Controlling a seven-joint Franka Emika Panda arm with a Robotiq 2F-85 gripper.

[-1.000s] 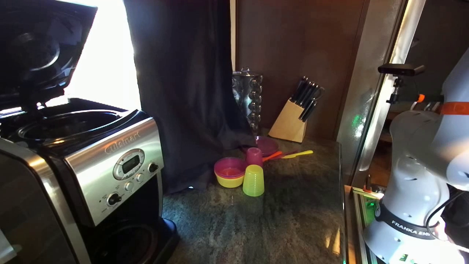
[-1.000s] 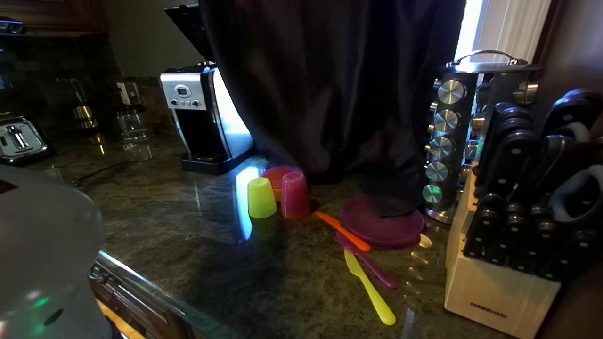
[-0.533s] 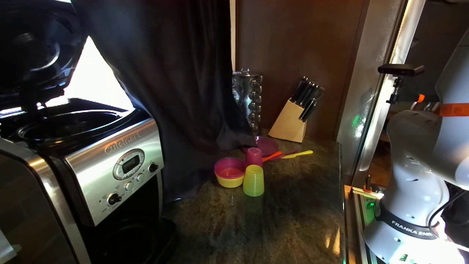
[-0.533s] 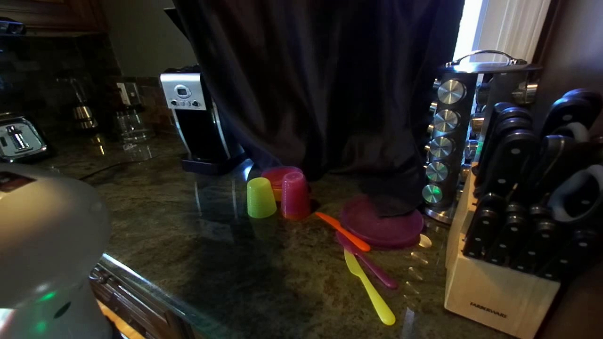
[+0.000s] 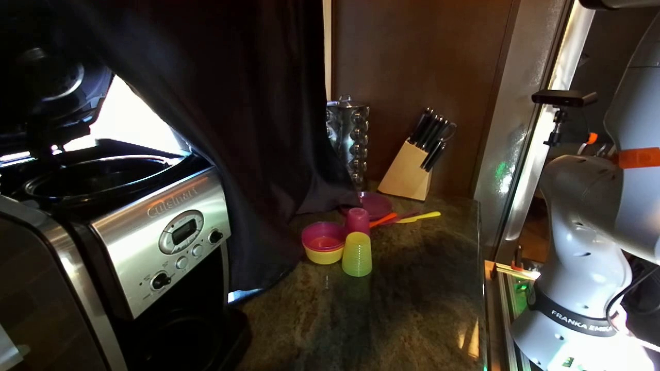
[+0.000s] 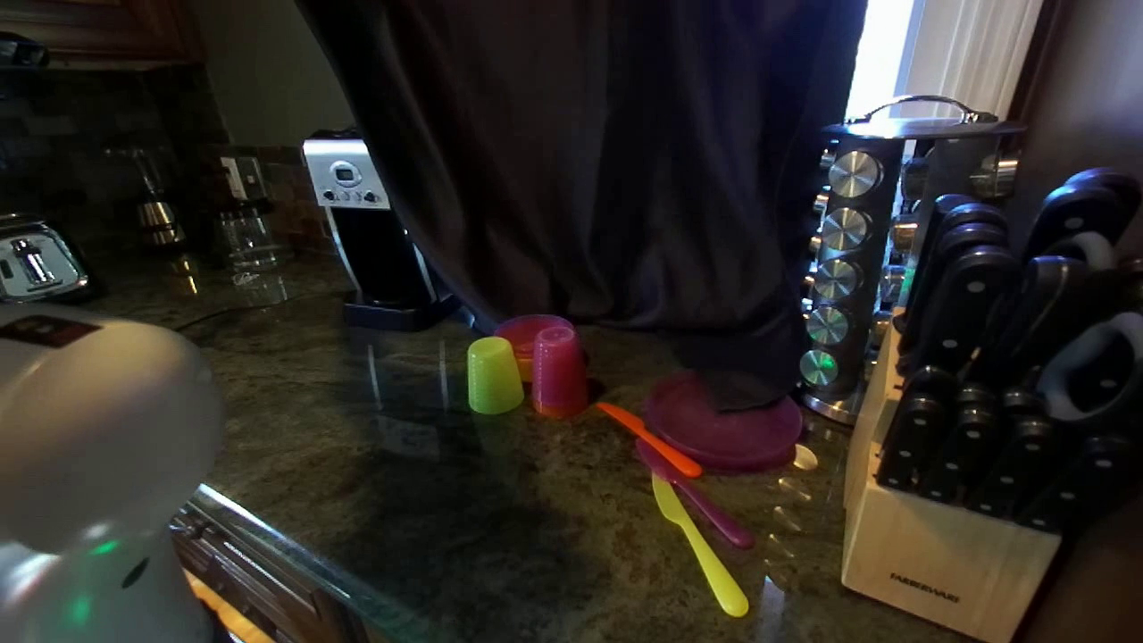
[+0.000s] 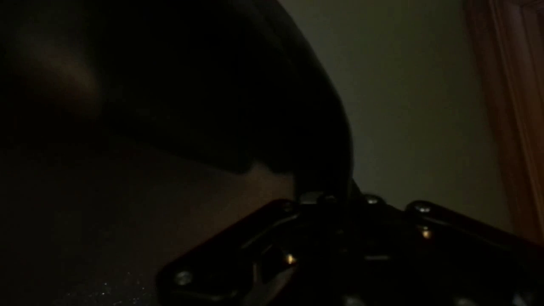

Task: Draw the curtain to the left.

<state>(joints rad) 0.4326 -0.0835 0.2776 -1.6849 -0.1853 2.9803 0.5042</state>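
Note:
The curtain (image 5: 242,129) is a dark drape hanging over the window behind the counter. Its upper left part is pulled in a slant across the raised lid of the coffee maker, and its lower part falls beside the machine. The curtain (image 6: 589,161) also fills the upper middle of an exterior view, its hem lying partly on a purple plate. In the dark wrist view the curtain (image 7: 272,85) runs down to my gripper (image 7: 333,202), whose fingers are close together on the fabric. The fingertips are hard to make out. The gripper is out of sight in both exterior views.
The coffee maker (image 5: 170,232) stands against the curtain, lid up. Bowls (image 5: 323,252), a green cup (image 5: 357,255) and a pink cup (image 6: 560,371) stand near the hem. The purple plate (image 6: 759,438), plastic knives (image 6: 701,545), spice rack (image 6: 844,232) and knife block (image 6: 938,545) lie toward the corner.
The curtain's upper edge has moved left over the coffee maker's lid, covering more of the bright window. The hem by the machine has shifted. The arm has moved slightly.

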